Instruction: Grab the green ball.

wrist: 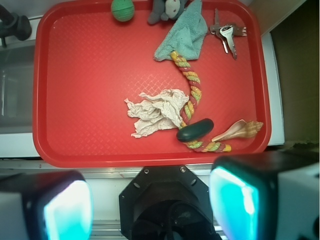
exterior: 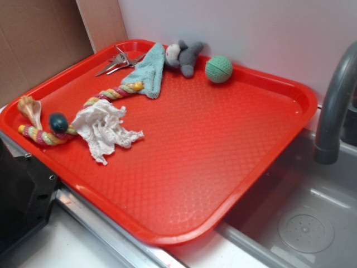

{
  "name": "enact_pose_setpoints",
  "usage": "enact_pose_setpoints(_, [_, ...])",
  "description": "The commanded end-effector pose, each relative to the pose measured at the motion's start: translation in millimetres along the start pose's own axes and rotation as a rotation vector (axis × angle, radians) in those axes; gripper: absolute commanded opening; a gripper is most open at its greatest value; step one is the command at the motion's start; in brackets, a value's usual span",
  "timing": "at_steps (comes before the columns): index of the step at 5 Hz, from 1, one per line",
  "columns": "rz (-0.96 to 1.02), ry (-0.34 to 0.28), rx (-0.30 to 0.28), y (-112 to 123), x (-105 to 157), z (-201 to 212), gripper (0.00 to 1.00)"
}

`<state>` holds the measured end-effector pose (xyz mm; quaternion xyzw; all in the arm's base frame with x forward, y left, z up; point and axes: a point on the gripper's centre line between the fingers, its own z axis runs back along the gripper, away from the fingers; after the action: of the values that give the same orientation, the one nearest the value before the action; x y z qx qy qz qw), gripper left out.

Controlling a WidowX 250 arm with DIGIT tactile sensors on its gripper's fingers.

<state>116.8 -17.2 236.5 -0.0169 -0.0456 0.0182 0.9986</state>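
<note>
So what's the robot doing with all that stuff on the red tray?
Nothing is being held yet. The robot's hand hangs open over the near edge of the red tray, touching nothing. The green ball it wants sits at the far edge, beside a little plush toy. Also on the tray are a teal cloth, keys, a colourful rope, crumpled paper, a dark oval object and a seashell.

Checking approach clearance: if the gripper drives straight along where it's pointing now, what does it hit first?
Probably the near rim of the red tray, then the dark teal oval object. The gripper is open; the green ball lies far off. Depth unclear.
</note>
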Motion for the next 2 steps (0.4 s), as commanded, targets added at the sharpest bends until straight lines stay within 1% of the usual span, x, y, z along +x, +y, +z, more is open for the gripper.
enact_pose_setpoints(1, [0.0, 0.0, 0.0, 0.0, 0.0, 0.0, 1.0])
enact_pose_setpoints(2, [-0.161, 0.031, 0.08, -3.0, 45.1, -54.4, 1.0])
